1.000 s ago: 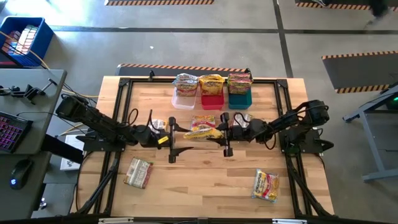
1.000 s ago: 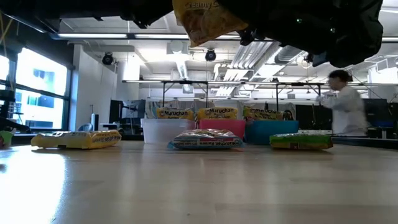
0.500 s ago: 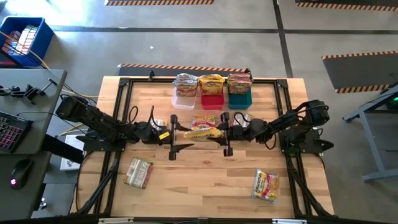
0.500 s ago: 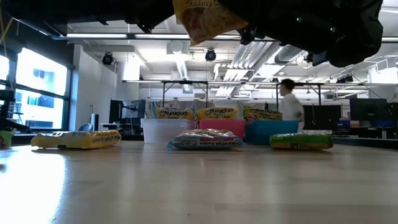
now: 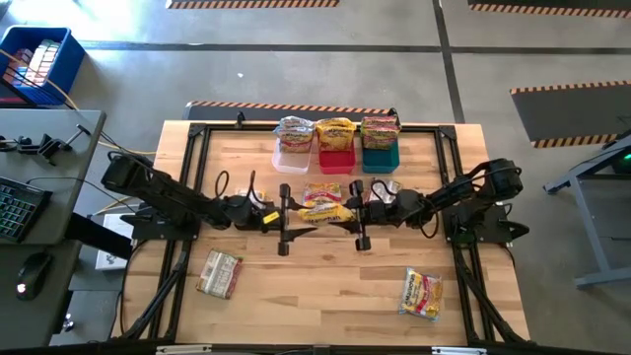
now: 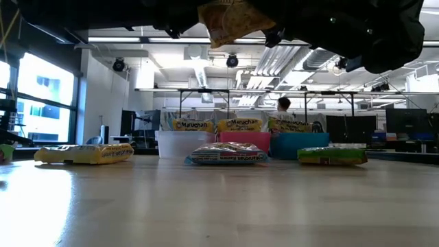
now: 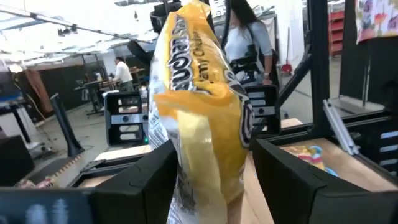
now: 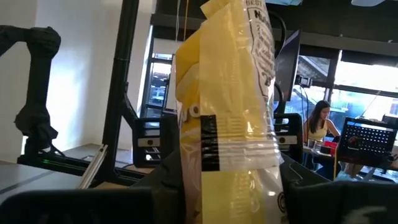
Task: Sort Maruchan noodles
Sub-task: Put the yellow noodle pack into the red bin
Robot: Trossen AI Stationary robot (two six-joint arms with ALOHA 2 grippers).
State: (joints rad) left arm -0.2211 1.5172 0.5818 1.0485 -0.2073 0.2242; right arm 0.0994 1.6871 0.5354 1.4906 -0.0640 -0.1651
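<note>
From above, the yellow packet hung mid-table between the left gripper and right gripper, well clear of the table edges. Bins sat at the far edge.

Low down, wood lay bare in front.

The left wrist view showed its fingers wide, flanking the packet.

The right wrist view showed its fingers clamping it.
</note>
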